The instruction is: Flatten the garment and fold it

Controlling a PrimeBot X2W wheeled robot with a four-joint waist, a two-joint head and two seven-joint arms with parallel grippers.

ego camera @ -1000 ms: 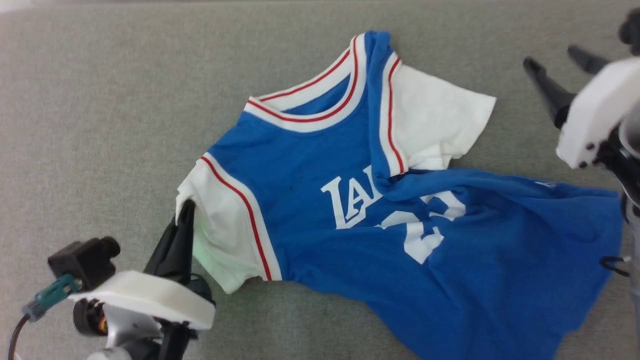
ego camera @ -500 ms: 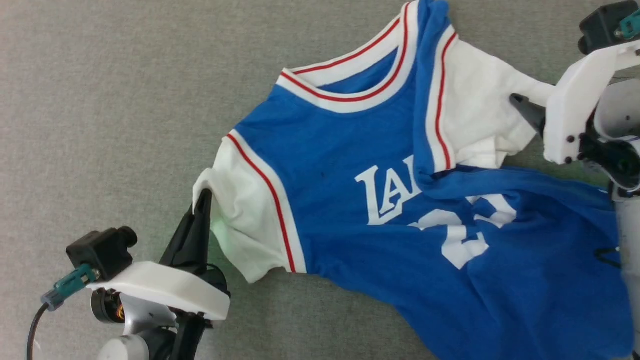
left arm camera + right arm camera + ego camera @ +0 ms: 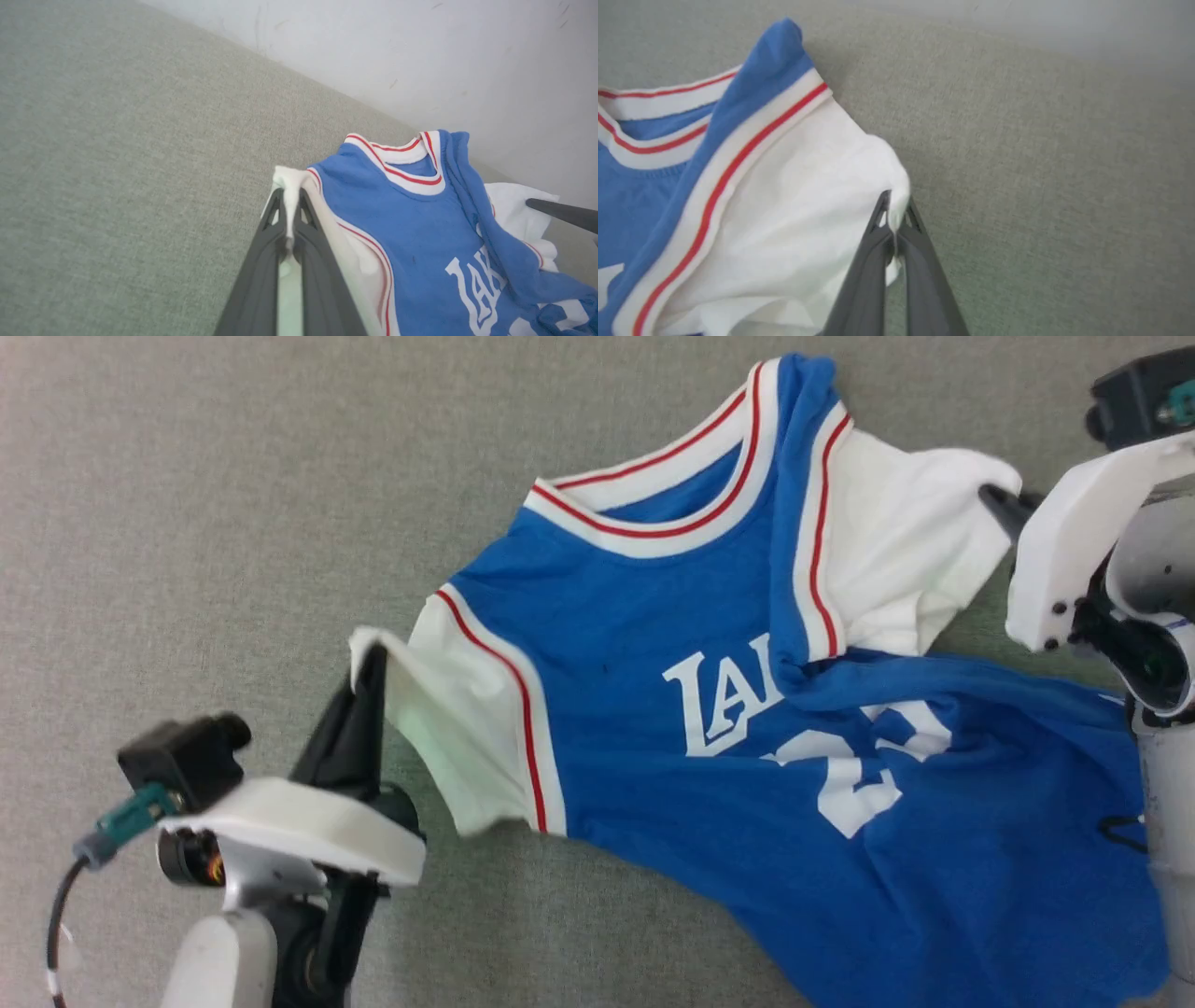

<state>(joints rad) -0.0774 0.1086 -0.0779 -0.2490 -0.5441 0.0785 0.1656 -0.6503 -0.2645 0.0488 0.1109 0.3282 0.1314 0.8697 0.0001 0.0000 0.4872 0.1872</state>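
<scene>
The garment (image 3: pixel 653 644), a bright blue jersey with white sleeves and red-and-white trim, lies rumpled on the grey cloth surface, its right side folded over part of the lettering. My left gripper (image 3: pixel 372 658) is shut on the edge of the garment's left white sleeve (image 3: pixel 289 186), lifting it a little. My right gripper (image 3: pixel 997 497) is shut on the tip of the right white sleeve (image 3: pixel 896 205). In the left wrist view a dark finger (image 3: pixel 560 212) of the right gripper shows beyond the jersey.
The grey fabric surface (image 3: pixel 187 523) stretches wide to the left and in front. A pale wall (image 3: pixel 420 56) rises behind the far edge of the surface.
The right gripper has closed on the right sleeve's tip. The left gripper has kept hold of its sleeve. The camera shifted between the earliest frame and now.
</scene>
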